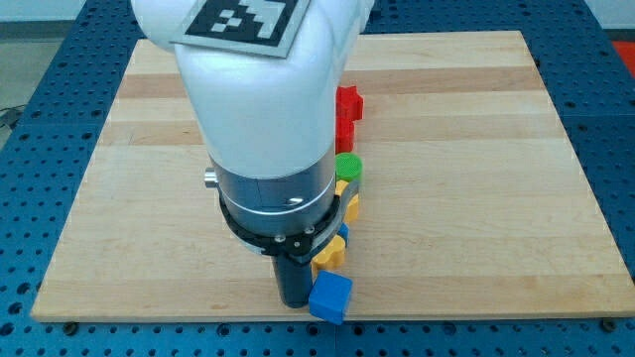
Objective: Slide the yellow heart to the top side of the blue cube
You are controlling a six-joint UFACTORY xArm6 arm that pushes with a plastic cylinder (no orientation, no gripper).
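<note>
The blue cube [330, 297] sits at the board's bottom edge, just right of the dark rod. A yellow block [328, 254], likely the yellow heart, lies right above it, touching or nearly so, partly hidden by the arm. My tip [293, 301] stands close to the left of the blue cube, near the board's bottom edge. The arm's white body hides much of the middle of the board.
A column of blocks runs up along the arm's right side: a small blue piece [343, 231], a yellow block [349, 207], another yellow one [343, 186], a green block [349, 166] and a red block [347, 111]. The wooden board [476, 149] lies on a blue perforated table.
</note>
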